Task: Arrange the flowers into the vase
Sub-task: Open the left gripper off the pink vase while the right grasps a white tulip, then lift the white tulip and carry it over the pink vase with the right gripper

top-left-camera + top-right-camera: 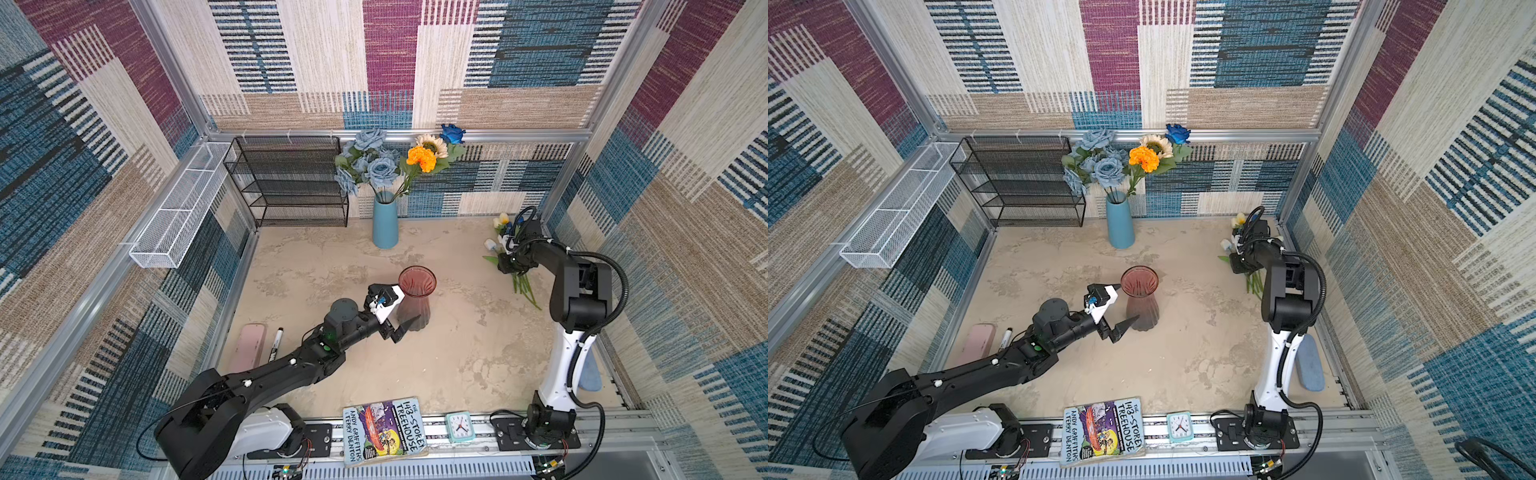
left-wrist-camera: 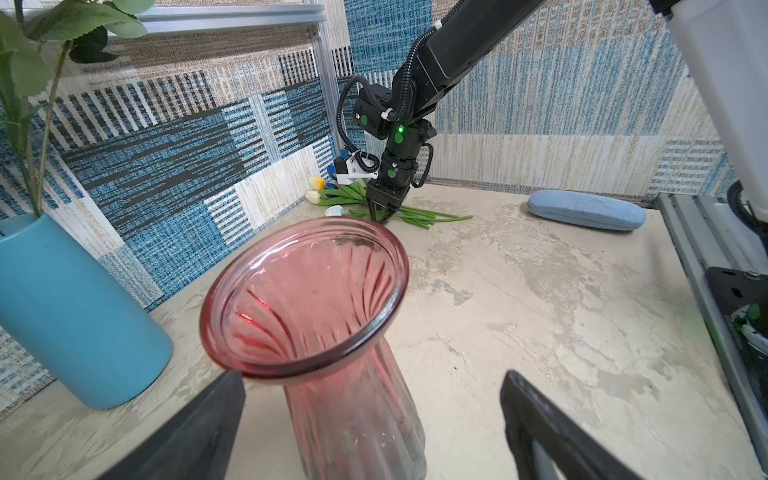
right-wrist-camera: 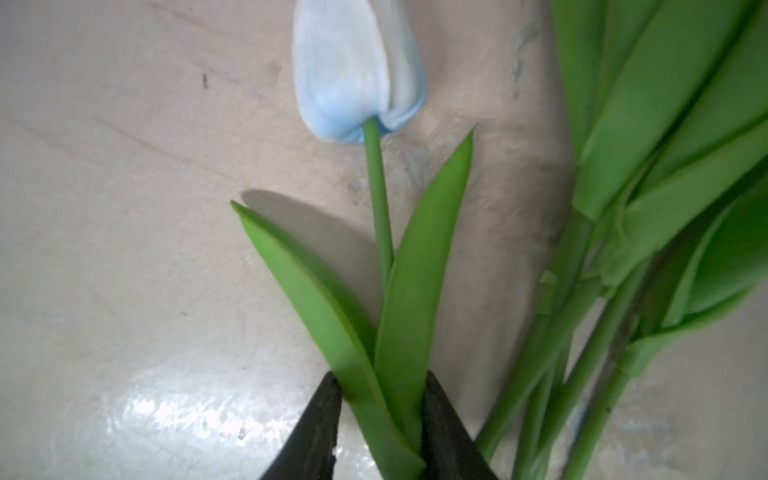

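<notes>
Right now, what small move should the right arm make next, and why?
Probably finish closing the gripper: the right fingers are still part open around the pale blue tulip's leaves, flat on the table, while the pink vase stands empty beside the open left gripper.

On the table [image 1: 478,332], an empty vase [image 1: 413,309] stands near the middle. Behind it a second vase [image 1: 385,226] holds flowers [image 1: 380,168], a shelf [image 1: 291,183] to its left. Right rear: a bunch of tulips [image 1: 524,289], 1 tulip [image 3: 359,70] just beside it. A case [image 1: 1310,361] lies at the right edge, a second case [image 1: 248,347] and marker [image 1: 276,344] left, a book [image 1: 384,430] and clock [image 1: 460,427] in front.
</notes>
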Tool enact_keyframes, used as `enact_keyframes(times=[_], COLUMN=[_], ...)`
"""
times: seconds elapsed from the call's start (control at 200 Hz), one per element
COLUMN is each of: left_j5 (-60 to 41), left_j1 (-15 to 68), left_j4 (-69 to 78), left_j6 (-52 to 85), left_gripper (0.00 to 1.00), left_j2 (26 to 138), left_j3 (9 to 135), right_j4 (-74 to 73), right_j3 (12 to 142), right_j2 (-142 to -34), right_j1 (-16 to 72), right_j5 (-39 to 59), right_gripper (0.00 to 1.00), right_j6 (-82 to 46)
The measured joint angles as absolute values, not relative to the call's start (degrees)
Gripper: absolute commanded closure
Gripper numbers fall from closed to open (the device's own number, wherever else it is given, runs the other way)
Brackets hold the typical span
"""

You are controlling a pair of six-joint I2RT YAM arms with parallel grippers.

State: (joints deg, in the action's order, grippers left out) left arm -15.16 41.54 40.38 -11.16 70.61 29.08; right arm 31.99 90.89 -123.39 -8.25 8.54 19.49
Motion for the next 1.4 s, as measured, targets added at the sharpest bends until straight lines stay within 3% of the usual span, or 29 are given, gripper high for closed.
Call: enact_keyframes(times=[0.31, 0.696, 1.107, 1.402], left_j5=[-15.1, -13.5, -12.4, -12.4], left_j1=[41.5, 41.5, 41.5, 41.5], left_j4=[40.4, 40.2, 40.9, 44.4], left_j6=[-11.6, -12.2, -13.2, -13.2], left_gripper=[0.02, 0.01, 0.01, 0.01], left_j2=[70.3, 65.5, 62.2, 64.3], left_j3=[29.4, 28.7, 28.2, 27.5], right_j4=[30.7, 27.1, 8.4, -13.9], right_j3=[90.4, 87.2, 71.4, 60.0], right_j2=[-120.5, -111.4, -85.2, -66.7], right_j1=[-8.3, -8.3, -7.2, 0.3], right_j5=[11.4, 17.1, 30.7, 37.1], right_gripper=[0.86, 0.90, 0.89, 0.87], right_j6=[18.1, 14.0, 0.9, -12.0])
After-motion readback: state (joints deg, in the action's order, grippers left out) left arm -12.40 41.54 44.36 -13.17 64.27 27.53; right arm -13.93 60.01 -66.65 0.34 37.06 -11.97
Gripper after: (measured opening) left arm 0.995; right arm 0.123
